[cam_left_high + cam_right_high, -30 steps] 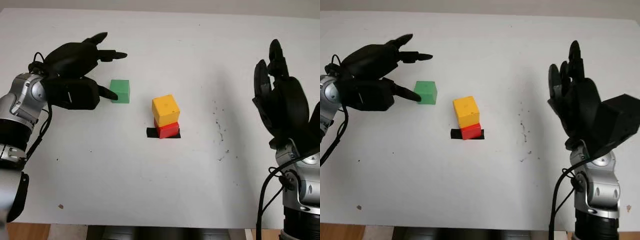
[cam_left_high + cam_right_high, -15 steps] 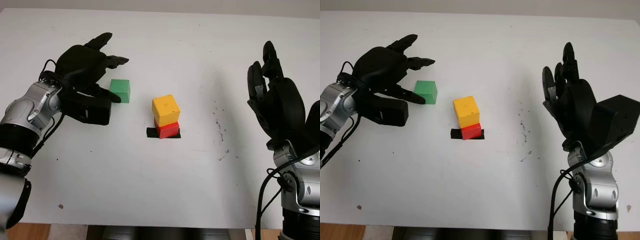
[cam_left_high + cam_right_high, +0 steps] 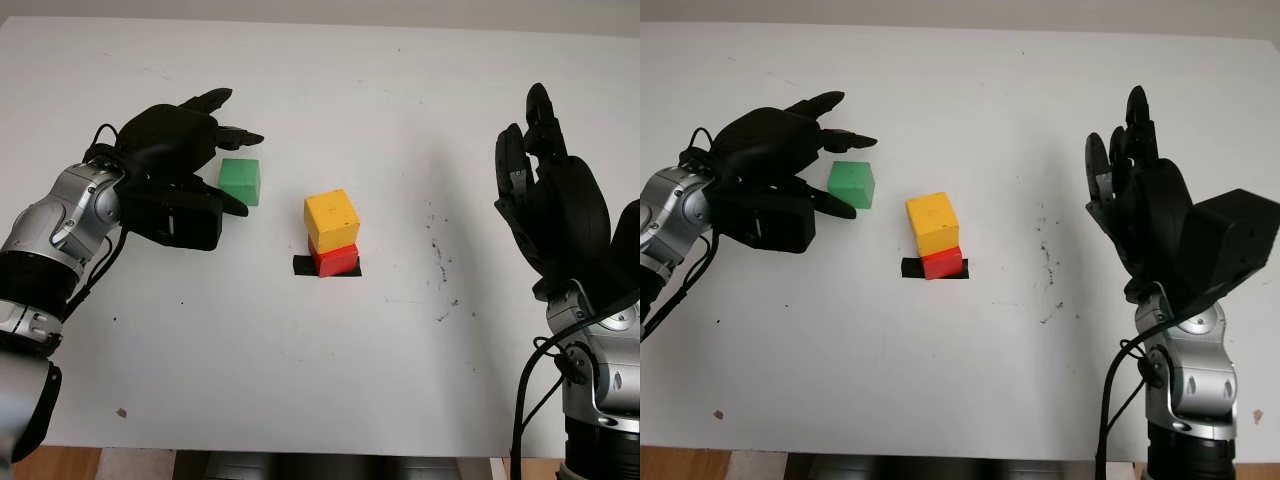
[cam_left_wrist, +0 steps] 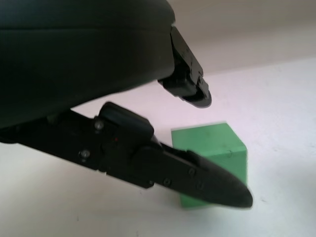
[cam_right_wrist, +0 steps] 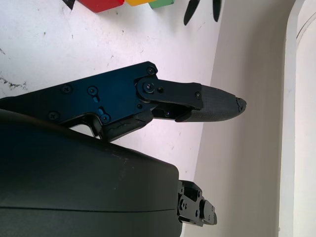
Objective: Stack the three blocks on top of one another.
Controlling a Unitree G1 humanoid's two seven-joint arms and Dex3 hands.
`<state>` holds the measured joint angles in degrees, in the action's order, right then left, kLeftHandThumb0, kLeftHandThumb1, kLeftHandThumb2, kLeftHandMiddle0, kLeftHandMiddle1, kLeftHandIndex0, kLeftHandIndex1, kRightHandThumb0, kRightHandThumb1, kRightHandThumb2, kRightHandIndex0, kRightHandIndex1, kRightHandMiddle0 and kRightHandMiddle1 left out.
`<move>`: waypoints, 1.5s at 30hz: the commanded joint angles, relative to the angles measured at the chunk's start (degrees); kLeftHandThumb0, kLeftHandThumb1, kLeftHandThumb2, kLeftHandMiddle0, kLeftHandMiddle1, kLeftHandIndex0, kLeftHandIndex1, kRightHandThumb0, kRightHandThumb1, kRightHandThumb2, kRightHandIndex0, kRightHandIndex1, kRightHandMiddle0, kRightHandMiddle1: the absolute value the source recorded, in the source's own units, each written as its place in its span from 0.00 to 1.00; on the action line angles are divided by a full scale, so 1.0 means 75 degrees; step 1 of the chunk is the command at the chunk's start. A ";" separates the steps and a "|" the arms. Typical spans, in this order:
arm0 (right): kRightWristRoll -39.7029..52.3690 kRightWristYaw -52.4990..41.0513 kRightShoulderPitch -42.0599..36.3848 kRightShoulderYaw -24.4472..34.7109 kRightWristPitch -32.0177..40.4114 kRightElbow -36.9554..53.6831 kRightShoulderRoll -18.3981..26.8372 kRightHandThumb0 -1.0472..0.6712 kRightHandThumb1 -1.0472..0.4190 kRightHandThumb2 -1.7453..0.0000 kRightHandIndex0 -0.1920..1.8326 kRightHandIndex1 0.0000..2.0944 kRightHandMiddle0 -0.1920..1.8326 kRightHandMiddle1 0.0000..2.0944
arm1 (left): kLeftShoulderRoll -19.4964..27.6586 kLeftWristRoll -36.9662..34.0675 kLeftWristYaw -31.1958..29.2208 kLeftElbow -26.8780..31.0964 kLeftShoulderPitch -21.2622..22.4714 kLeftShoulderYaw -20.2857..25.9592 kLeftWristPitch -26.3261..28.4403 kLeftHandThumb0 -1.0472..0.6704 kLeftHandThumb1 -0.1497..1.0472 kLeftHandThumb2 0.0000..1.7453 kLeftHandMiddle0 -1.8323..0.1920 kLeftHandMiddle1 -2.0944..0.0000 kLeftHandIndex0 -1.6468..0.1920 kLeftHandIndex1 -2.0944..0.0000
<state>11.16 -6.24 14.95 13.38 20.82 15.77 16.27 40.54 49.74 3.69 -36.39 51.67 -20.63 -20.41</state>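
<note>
While the yellow block (image 3: 332, 219) is sitting on top of the red block (image 3: 335, 259) near the middle of the white table (image 3: 320, 380), the green block (image 3: 240, 182) is lying alone on the tabletop to the left of that stack and a little farther back. The red block is resting on a strip of black tape (image 3: 303, 267) stuck to the table. The left hand (image 3: 178, 170) is hovering just beside the green block on its left, holding nothing, with its fingers released and reaching past the block on either side: one fingertip is passing behind the block's far edge and another is lying along its near left corner. Whether that near fingertip is touching the block cannot be told; the left wrist view is showing it crossing in front of the block's lower face. The right hand (image 3: 545, 200) is held up over the table's right side, well apart from the blocks, open and grasping nothing, fingers pointing away from the robot.
</note>
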 commanded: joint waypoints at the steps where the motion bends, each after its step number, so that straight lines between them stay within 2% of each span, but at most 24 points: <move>1: -0.0020 0.0003 -0.0114 0.0017 -0.0022 0.0182 0.0014 0.23 0.00 0.70 0.00 0.00 0.00 0.00 | 0.0097 0.0540 0.0378 0.0173 -0.0069 -0.0282 0.0267 0.16 1.00 0.06 0.85 0.96 0.58 0.92; 5: 0.0019 0.0014 -0.0109 0.0033 0.0019 0.0201 -0.0008 0.23 0.00 0.70 0.00 0.00 0.00 0.00 | 0.0087 0.1114 0.0624 0.0296 -0.0074 -0.0479 0.0676 0.17 1.00 0.08 0.85 0.97 0.59 0.90; 9: 0.0071 0.0006 -0.0120 0.0060 0.0005 0.0193 -0.0031 0.23 0.00 0.70 0.00 0.00 0.00 0.00 | 0.0086 0.1292 0.0818 0.0343 -0.0109 -0.0547 0.0830 0.19 1.00 0.06 0.84 0.97 0.59 0.88; 10: 0.0084 0.0022 -0.0111 0.0067 0.0015 0.0186 -0.0045 0.23 0.00 0.70 0.00 0.00 0.00 0.00 | 0.0080 0.1311 0.0891 0.0319 -0.0104 -0.0555 0.0827 0.19 1.00 0.06 0.83 0.97 0.59 0.86; 13: 0.0133 0.0099 -0.0109 0.0104 0.0108 0.0233 -0.0082 0.23 0.00 0.70 0.00 0.00 0.00 0.00 | 0.0076 0.1339 0.0877 0.0355 -0.0086 -0.0571 0.0843 0.19 1.00 0.05 0.82 0.97 0.69 0.68; 15: 0.0209 0.0140 -0.0093 0.0146 0.0182 0.0280 -0.0120 0.23 0.00 0.70 0.00 0.00 0.00 0.00 | 0.0085 0.1254 0.0856 0.0332 -0.0071 -0.0561 0.0706 0.17 1.00 0.05 0.82 0.97 0.74 0.63; 22: 0.0304 0.0174 -0.0054 0.0170 0.0217 0.0296 -0.0119 0.23 0.00 0.70 0.00 0.00 0.00 0.00 | 0.0085 0.0726 0.0599 0.0260 -0.0070 -0.0431 0.0286 0.15 1.00 0.04 0.80 0.97 0.76 0.59; 26: 0.0259 0.0180 -0.0061 0.0152 0.0196 0.0275 -0.0065 0.24 0.00 0.70 0.00 0.00 0.00 0.00 | 0.0069 0.0621 0.0783 0.0182 -0.0099 -0.0412 0.0203 0.25 1.00 0.03 0.77 0.96 0.71 0.56; 28: 0.0269 0.0173 -0.0061 0.0159 0.0208 0.0276 -0.0059 0.23 0.00 0.71 0.00 0.00 0.00 0.00 | 0.0025 0.0400 0.0776 0.0096 -0.0103 -0.0339 0.0092 0.29 0.99 0.03 0.76 0.96 0.70 0.51; 30: 0.0275 0.0165 -0.0047 0.0166 0.0207 0.0254 -0.0055 0.23 0.00 0.71 0.00 0.00 0.00 0.00 | 0.0001 0.0172 0.0689 -0.0007 -0.0069 -0.0306 -0.0040 0.31 1.00 0.04 0.75 0.97 0.71 0.44; 33: 0.0288 0.0173 -0.0029 0.0168 0.0234 0.0251 -0.0062 0.24 0.00 0.71 0.00 0.00 0.00 0.00 | 0.0008 0.0074 0.0727 -0.0109 -0.0019 -0.0339 -0.0133 0.33 1.00 0.05 0.74 0.97 0.71 0.41; 36: 0.0278 0.0170 -0.0035 0.0165 0.0235 0.0251 -0.0050 0.23 0.00 0.72 0.00 0.00 0.00 0.00 | 0.0039 0.0304 0.0903 -0.0143 0.0031 -0.0456 -0.0043 0.32 1.00 0.04 0.74 0.97 0.72 0.46; 37: 0.0264 0.0166 -0.0039 0.0158 0.0226 0.0252 -0.0041 0.24 0.00 0.72 0.00 0.00 0.00 0.00 | 0.0044 0.0418 0.0946 -0.0136 0.0042 -0.0494 0.0033 0.30 1.00 0.04 0.75 0.97 0.73 0.55; 40: 0.0250 0.0132 -0.0049 0.0152 0.0200 0.0254 -0.0019 0.24 0.00 0.71 0.00 0.00 0.00 0.00 | 0.0050 0.0787 0.1168 -0.0147 0.0080 -0.0603 0.0215 0.27 0.96 0.03 0.76 0.98 0.66 0.81; 45: 0.0253 0.0162 -0.0047 0.0141 0.0224 0.0297 -0.0068 0.24 0.00 0.71 0.00 0.00 0.00 0.00 | 0.0090 0.1048 0.1018 -0.0164 0.0142 -0.0696 0.0385 0.23 0.94 0.03 0.81 0.99 0.68 0.92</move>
<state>13.10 -5.11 14.75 14.12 22.42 16.48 15.53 40.49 57.19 11.59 -37.58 51.72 -25.33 -17.66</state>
